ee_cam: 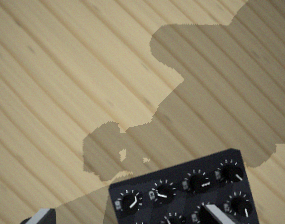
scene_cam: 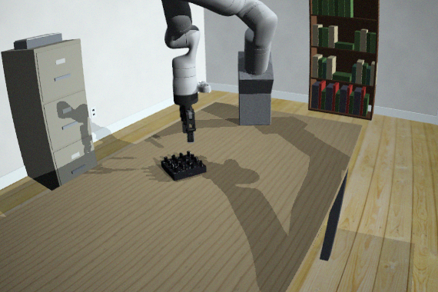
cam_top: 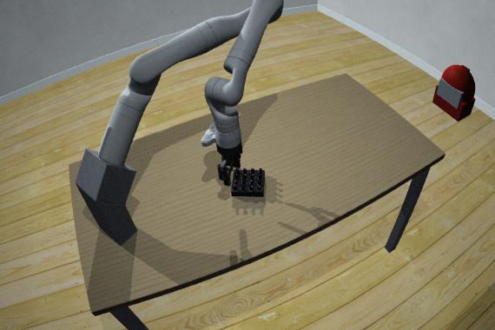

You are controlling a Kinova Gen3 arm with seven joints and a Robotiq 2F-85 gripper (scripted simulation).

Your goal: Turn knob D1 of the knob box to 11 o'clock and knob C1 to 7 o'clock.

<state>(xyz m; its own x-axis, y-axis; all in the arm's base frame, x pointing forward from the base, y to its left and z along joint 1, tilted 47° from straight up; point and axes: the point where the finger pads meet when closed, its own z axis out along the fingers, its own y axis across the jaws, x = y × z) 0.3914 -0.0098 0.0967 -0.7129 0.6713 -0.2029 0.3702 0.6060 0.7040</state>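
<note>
The black knob box (cam_top: 247, 194) (scene_cam: 189, 174) (ee_cam: 180, 169) stands on the table. In the wrist view its names lie left of the knobs, so the front is at left. The upper row there is D1 (ee_cam: 129, 202), C1 (ee_cam: 163, 192), B1 (ee_cam: 196, 181) and A1 (ee_cam: 229, 173). D1's line points up-right, about 11 o'clock. C1's line seems to point left, about 7 o'clock. B1's points about 12, A1's about 2. My gripper (cam_top: 227, 180) (scene_cam: 190, 139) is open and empty, above the box's D end. Several knobs are cut off or hidden by a finger; the socket is not visible.
The table (cam_top: 330, 132) (scene_cam: 115, 232) (ee_cam: 53, 100) carries the box; the arm's base (cam_top: 106, 193) (scene_cam: 255, 97) stands at its end. Arm shadows cross the table top. A filing cabinet (scene_cam: 61, 67) and a bookcase (scene_cam: 343, 21) stand beyond the table.
</note>
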